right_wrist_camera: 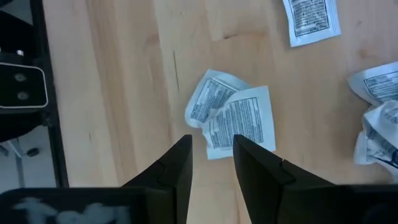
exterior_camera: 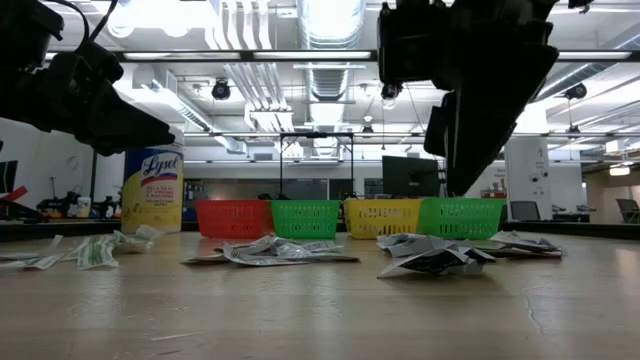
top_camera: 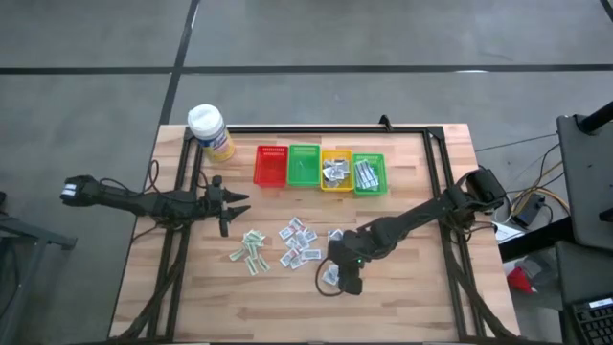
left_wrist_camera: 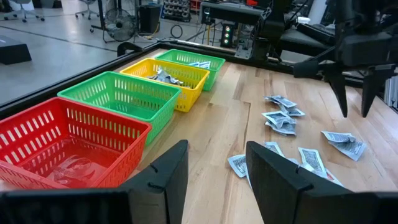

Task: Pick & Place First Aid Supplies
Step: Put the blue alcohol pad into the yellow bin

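"Lysol" readable on yellow bottle point(exterior_camera: 152, 188); packets point(right_wrist_camera: 231, 119) print illegible. Right gripper point(right_wrist_camera: 211, 148) jaws part-open, empty, over them; left gripper point(left_wrist_camera: 214, 163) jaws open, empty.

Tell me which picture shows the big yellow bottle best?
The low view: the yellow bottle stands upright at the table's far edge, label readable. The high view shows its white cap and labelled side from above. Neither wrist view shows it.
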